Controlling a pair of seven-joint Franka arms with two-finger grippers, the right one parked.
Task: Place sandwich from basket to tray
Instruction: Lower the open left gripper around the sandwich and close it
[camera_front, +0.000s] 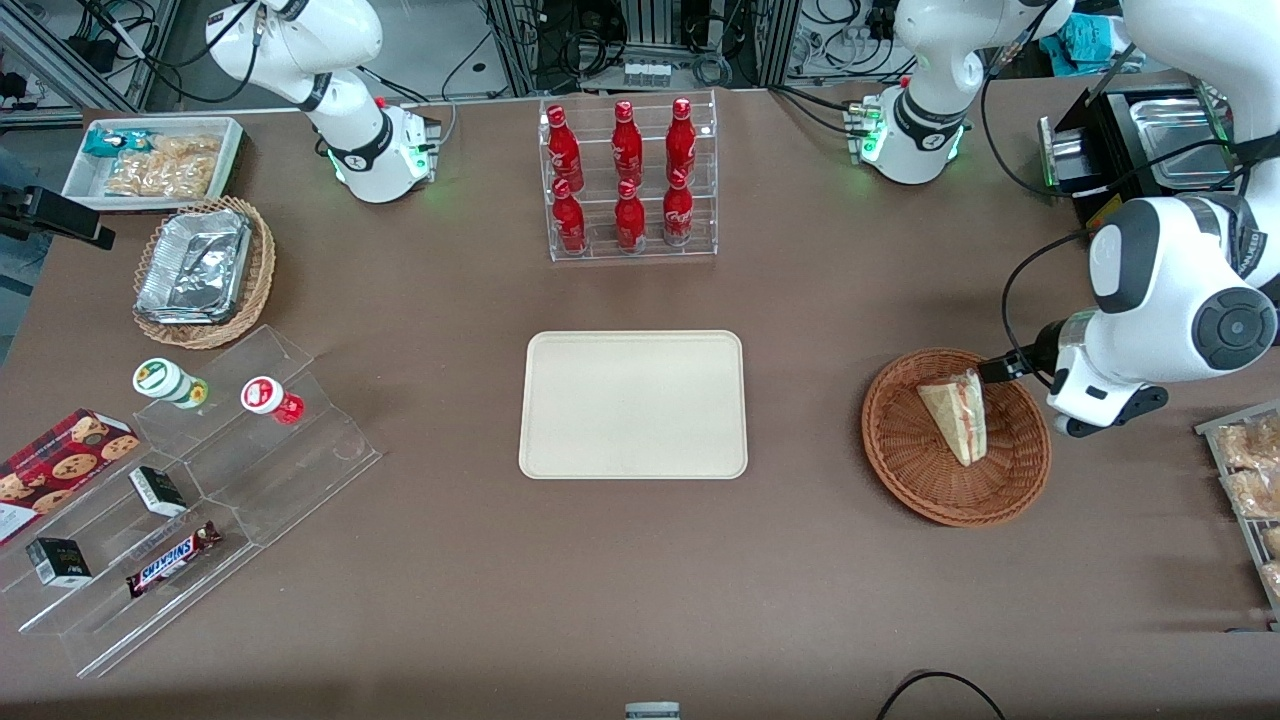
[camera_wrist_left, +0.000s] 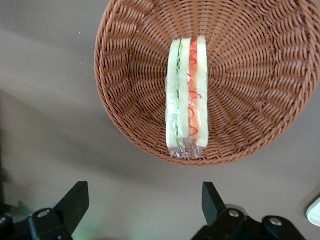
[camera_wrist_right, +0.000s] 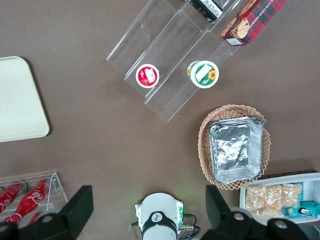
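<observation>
The sandwich (camera_front: 955, 420) is a pale wrapped wedge with red and green filling, lying in the round reddish-brown basket (camera_front: 900, 450). In the left wrist view the sandwich (camera_wrist_left: 187, 100) lies edge-up in the basket (camera_wrist_left: 250, 75). My left gripper (camera_front: 1075, 425) hovers just outside the basket's rim, toward the working arm's end of the table. It is open and empty, with both fingers (camera_wrist_left: 75, 200) wide apart over bare table (camera_wrist_left: 144, 200). The cream tray (camera_front: 633, 404) lies flat and bare at the table's middle; it also shows in the right wrist view (camera_wrist_right: 20, 100).
A clear rack of red bottles (camera_front: 630, 180) stands farther from the camera than the tray. A snack rack (camera_front: 1245, 470) sits by the working arm. A clear stepped stand (camera_front: 200, 480), a tan basket of foil containers (camera_front: 205, 270) and a white bin (camera_front: 155, 160) lie toward the parked arm's end.
</observation>
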